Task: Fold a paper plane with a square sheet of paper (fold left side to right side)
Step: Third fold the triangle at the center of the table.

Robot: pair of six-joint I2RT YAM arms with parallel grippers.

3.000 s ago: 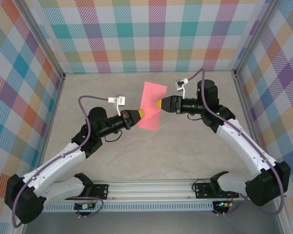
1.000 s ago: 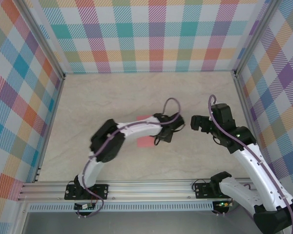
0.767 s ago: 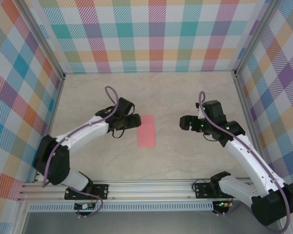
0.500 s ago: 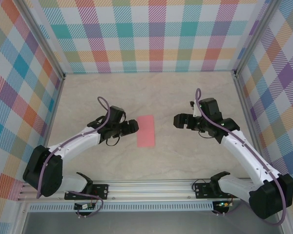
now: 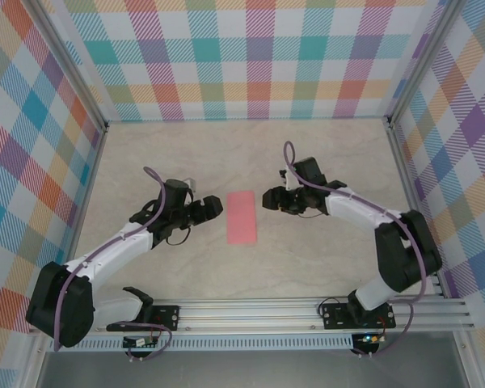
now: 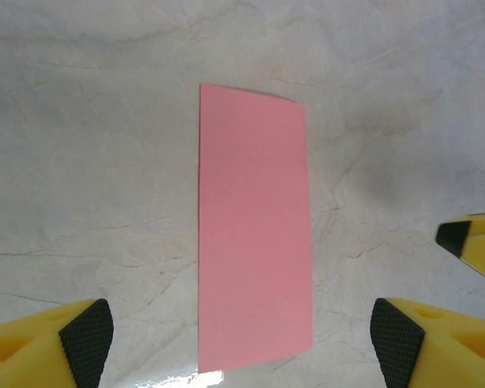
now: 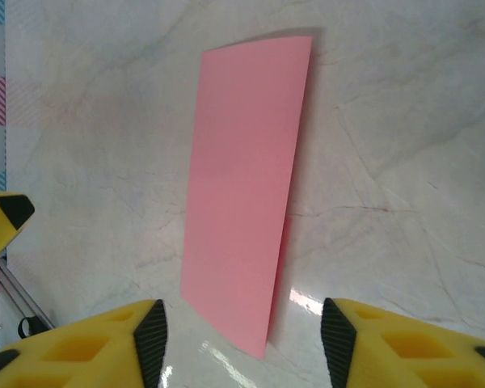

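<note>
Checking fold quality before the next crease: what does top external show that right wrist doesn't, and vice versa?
Top external: both arms whole, with the left gripper and right gripper flanking the folded sheet, a gap on each side, plus the plaid walls. Right wrist: close detail of the fold, where a lower layer peeks out low on the sheet's right edge, so the edges aren't quite flush; its own fingers are spread wide. Both: the sheet lies flat as a narrow rectangle on the marbled table, touching nothing else.

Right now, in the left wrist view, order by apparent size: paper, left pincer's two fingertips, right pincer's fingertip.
1. paper
2. left pincer's fingertips, alike; cropped, nearest camera
3. right pincer's fingertip, also cropped
</note>
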